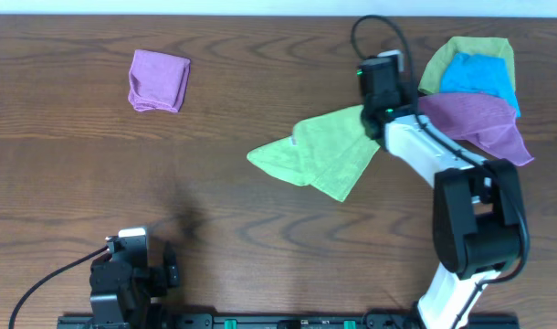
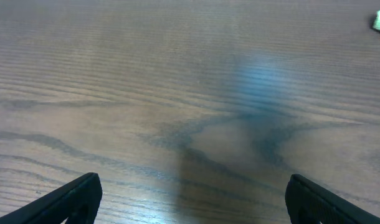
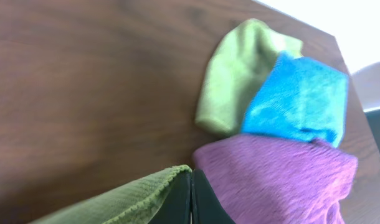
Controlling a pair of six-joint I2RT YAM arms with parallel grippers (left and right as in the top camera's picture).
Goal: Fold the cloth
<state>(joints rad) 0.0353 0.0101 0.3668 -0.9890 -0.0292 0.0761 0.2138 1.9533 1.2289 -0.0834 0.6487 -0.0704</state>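
The lime-green cloth (image 1: 320, 151) lies crumpled and partly doubled over at the middle right of the table. Its right corner is lifted where my right gripper (image 1: 377, 117) holds it. In the right wrist view the jaws (image 3: 191, 177) are pressed together, with the hemmed edge of the cloth (image 3: 115, 199) pinched at their tip. My left gripper (image 1: 172, 272) rests near the front left edge, far from the cloth. Its fingers (image 2: 84, 196) stand wide open over bare wood with nothing between them.
A folded purple cloth (image 1: 158, 80) sits at the back left. At the back right lies a pile of a green cloth (image 1: 470, 50), a blue cloth (image 1: 479, 78) and a purple cloth (image 1: 479, 123), right beside my right gripper. The right arm's base (image 1: 475, 228) stands at the front right.
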